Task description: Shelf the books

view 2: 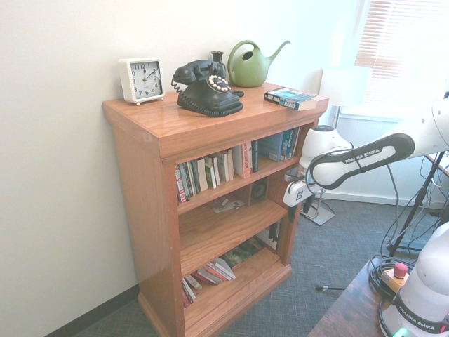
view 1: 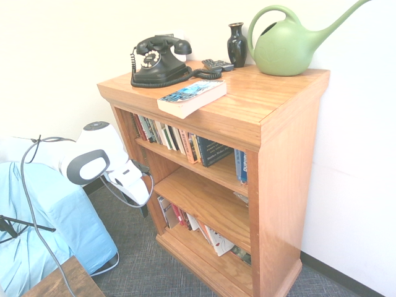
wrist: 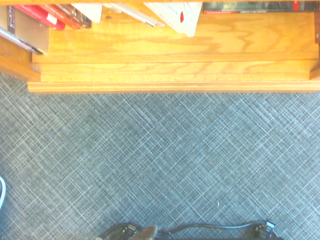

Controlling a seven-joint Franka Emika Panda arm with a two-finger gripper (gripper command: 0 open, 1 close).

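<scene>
A thick paperback (view 1: 191, 97) lies flat near the front edge of the top of a wooden bookcase (view 1: 291, 161), beside a black rotary telephone (view 1: 159, 60). The white arm's gripper (view 2: 293, 200) hangs low in front of the shelves, pointing at the floor, released and holding nothing. To do this well, I judge it should rise above the top, then close across the book's narrow width. A green watering can (view 1: 286, 44), dark vase (view 1: 237, 44) and white clock (view 2: 142, 79) share the top. The upper shelf (view 1: 210, 167) is fairly full; the middle shelf (view 1: 207, 207) has room. The floor is grey woven carpet (wrist: 160, 160) and the walls are white.
</scene>
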